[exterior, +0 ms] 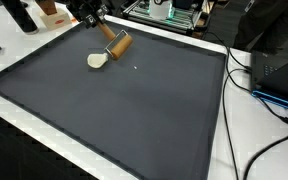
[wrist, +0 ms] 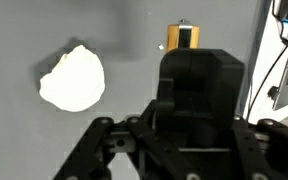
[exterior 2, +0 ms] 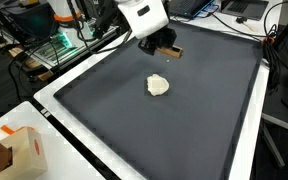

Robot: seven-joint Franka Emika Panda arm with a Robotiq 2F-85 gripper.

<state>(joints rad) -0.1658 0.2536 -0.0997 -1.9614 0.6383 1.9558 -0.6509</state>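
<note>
Fingers (exterior: 98, 21) at wooden roller (exterior: 118, 43), pale dough lump (exterior: 97, 60) just beside, dark mat (exterior: 134, 110)

Both exterior views look down steeply at the dark mat (exterior: 134, 110) (exterior 2: 184, 120) on the worktop from different sides, at middle distance. They share the dough lump (exterior: 97, 60) (exterior 2: 158, 86). The wrist view looks straight down from close by, past the pincer (wrist: 199, 105), at that same lump (wrist: 72, 78).

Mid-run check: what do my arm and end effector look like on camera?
The end effector is black. In the wrist view, its blocky fingers sit on jointed black linkages. It mounts on a white, boxy wrist section.
</note>
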